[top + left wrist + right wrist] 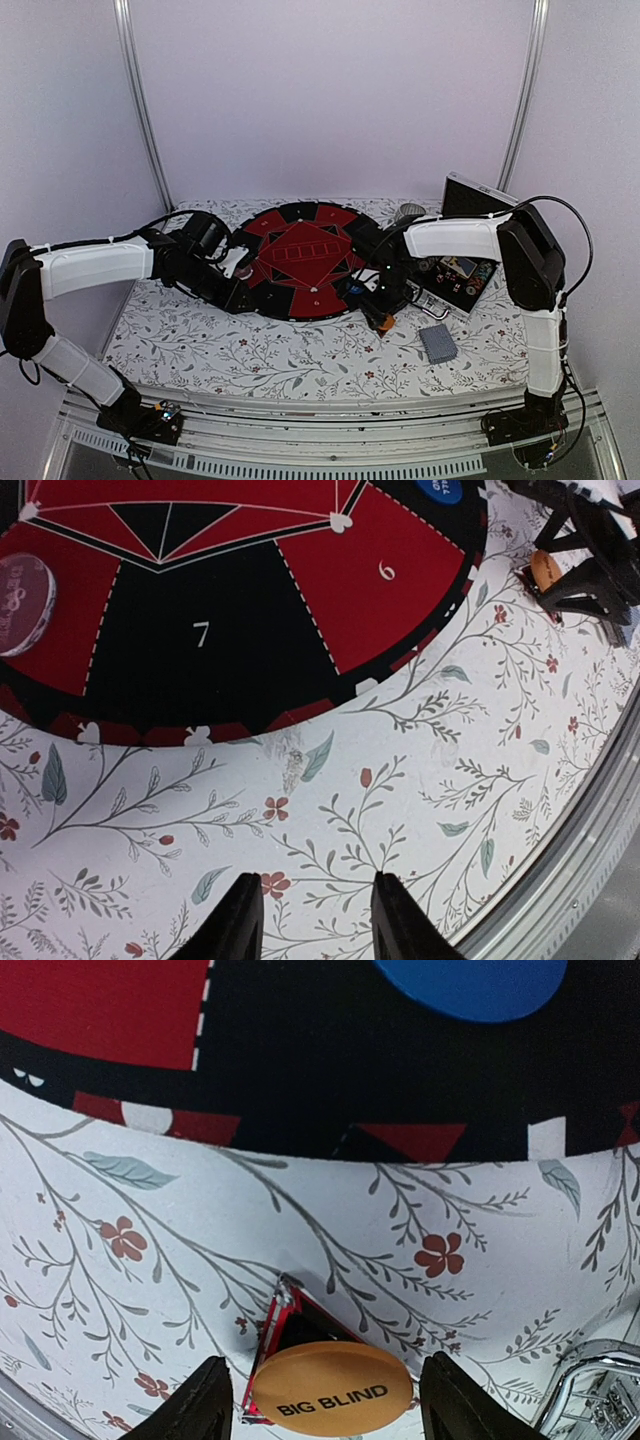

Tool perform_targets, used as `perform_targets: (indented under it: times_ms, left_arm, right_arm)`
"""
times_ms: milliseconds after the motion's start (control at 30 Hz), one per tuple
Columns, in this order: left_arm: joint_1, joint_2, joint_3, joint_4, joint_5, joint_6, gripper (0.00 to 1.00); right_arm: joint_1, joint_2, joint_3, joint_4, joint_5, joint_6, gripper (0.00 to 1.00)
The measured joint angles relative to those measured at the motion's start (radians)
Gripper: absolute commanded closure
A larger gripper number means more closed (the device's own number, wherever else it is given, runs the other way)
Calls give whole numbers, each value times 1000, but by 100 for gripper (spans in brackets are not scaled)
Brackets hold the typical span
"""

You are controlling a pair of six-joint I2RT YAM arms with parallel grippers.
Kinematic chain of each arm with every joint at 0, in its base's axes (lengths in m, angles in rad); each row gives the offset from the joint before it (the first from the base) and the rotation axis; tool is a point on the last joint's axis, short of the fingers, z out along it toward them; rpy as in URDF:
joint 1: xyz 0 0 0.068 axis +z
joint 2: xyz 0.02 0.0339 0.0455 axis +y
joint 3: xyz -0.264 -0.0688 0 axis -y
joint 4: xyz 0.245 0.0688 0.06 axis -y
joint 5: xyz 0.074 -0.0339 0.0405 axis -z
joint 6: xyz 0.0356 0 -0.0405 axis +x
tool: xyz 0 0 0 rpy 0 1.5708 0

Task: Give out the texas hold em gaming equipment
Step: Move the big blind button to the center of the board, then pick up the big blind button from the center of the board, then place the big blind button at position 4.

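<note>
Cards (437, 343) on floral tbl cloth (300, 352).

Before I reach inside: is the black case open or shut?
Open. The case shows its inside, and its lid stands up behind it.

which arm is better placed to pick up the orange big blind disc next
Right. The orange disc lies directly between the open fingers of the right gripper. The left gripper is open over the cloth by the 7 segment of the board, well away from the disc.
</note>
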Motion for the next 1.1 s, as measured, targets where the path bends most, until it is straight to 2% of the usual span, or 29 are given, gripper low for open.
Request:
perform_targets:
  times_ms: [300, 733, 900, 1100]
  left_arm:
    - [0, 0, 0, 0, 2, 2, 60]
    - [0, 0, 0, 0, 15, 3, 60]
    - [0, -1, 0, 4, 21, 6, 60]
    - [0, -18, -3, 10, 23, 7, 60]
  right_arm:
    - [0, 11, 3, -1, 2, -10, 53]
    - [-1, 11, 48, -17, 1, 1, 57]
    - [-20, 11, 180, -12, -21, -1, 61]
    - [-99, 51, 406, 61, -22, 0, 62]
